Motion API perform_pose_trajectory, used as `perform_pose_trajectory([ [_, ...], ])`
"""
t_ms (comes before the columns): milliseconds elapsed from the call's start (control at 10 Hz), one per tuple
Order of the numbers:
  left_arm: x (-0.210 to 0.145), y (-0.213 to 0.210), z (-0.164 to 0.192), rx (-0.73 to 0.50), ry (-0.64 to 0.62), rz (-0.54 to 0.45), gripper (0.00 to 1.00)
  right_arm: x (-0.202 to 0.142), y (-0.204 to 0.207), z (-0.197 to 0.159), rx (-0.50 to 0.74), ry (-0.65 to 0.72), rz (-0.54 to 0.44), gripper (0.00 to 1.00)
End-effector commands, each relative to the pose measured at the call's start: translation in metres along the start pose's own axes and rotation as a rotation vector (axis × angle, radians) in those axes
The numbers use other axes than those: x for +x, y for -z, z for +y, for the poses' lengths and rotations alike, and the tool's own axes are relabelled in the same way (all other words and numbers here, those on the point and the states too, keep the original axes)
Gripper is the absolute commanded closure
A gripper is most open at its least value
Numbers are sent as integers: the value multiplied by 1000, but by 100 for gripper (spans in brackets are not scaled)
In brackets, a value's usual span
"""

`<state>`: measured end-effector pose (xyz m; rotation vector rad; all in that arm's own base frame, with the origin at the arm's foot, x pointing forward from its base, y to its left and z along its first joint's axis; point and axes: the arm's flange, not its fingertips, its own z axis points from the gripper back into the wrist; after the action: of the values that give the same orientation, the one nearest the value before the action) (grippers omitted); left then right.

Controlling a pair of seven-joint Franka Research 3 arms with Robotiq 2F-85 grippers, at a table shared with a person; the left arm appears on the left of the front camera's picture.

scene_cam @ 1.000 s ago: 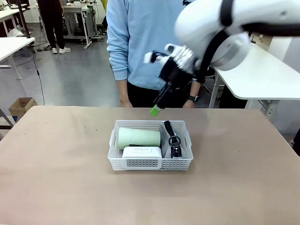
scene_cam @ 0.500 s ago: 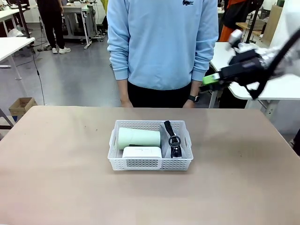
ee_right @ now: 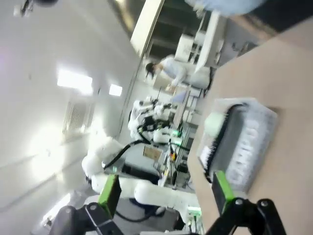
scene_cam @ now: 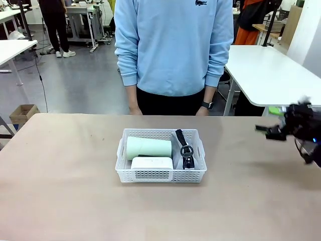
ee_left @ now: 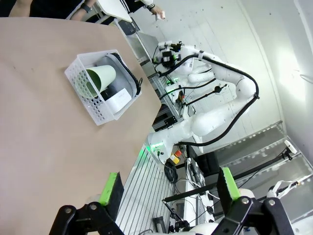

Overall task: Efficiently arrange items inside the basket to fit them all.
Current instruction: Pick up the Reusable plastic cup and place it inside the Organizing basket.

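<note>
Currently the shallow white perforated plastic basket point(scene_cam: 160, 156) sits mid-worktop point(scene_cam: 60, 191), holding the pale green cup point(scene_cam: 148, 148), small white rectangular box point(scene_cam: 152, 163) and black wristwatch point(scene_cam: 184, 148). Right gripper point(scene_cam: 273, 123) fingers spread, empty, well right of the basket. Left gripper point(ee_left: 168, 188) fingers spread, empty, basket far ahead.

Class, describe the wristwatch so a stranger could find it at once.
Start at the white basket in the middle of the brown table. The black wristwatch lies along its right side, beside the pale green cup and white box; it is the basket's one dark item.
</note>
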<state>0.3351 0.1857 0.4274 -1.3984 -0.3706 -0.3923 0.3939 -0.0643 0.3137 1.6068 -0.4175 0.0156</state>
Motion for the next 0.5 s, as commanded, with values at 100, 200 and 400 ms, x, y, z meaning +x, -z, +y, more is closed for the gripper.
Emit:
perform_pose_trajectory([
  [100, -1, 0, -3, 6, -3, 9, 0, 18, 25, 24, 24, -64, 72, 0],
  [200, -1, 0, -3, 6, -3, 9, 0, 18, 25, 24, 24, -64, 72, 0],
  [400, -1, 0, -3, 6, -3, 9, 0, 18, 25, 24, 24, -64, 72, 0],
])
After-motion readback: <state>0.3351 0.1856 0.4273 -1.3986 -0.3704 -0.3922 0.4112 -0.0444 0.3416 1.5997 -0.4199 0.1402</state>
